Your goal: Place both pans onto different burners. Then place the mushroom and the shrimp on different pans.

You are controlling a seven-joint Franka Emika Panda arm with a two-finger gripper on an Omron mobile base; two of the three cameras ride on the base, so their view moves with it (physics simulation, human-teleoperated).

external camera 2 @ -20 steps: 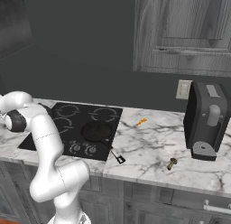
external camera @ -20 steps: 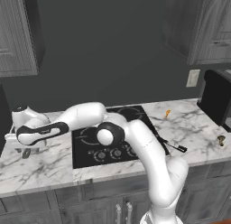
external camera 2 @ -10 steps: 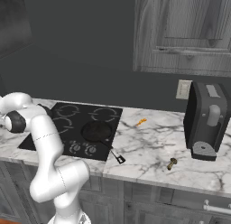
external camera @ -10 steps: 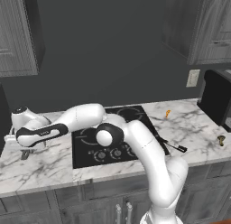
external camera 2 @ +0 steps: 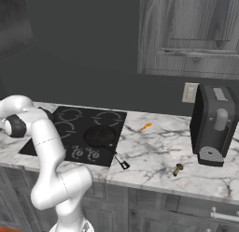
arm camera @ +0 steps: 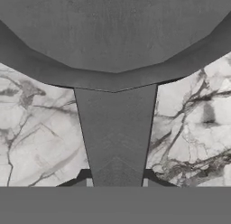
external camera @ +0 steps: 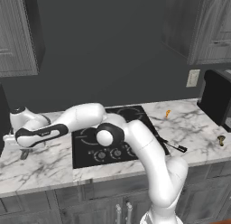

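Skillet (arm camera: 115, 33) of dull grey sits at the far left of the marble counter (external camera: 45, 164), left of the cooktop. In the hand view its wide round bowl fills the top, and its short straight handle (arm camera: 116, 133) runs down the middle to the two finger tips (arm camera: 85, 177), which stand tight against the handle's sides, one on each side, so the gripper (arm camera: 116, 179) is clamped on the handle. In the left base view the white arm (external camera: 135, 146) reaches far to the left and low over the counter, with the hand (external camera: 22, 142) down at the counter's left end; the skillet itself is mostly hidden behind the hand there.

Moving right, the black glass cooktop (external camera 2: 60, 128) lies flat in the counter, with thin grey ring burners (external camera 2: 70, 115) marked on it. The smaller black pan (external camera 2: 100, 136) rests on the front right burner, its thin handle (external camera 2: 119, 160) pointing forward and right past the cooktop's edge onto the marble.

Further right, the small orange shrimp (external camera 2: 146, 126) lies on the marble, near the cooktop's back right corner but apart from it. The tiny brown mushroom (external camera 2: 178, 169) lies nearer the counter's front edge, just in front of a dark coffee machine (external camera 2: 214, 126) that stands at the right by the wall.
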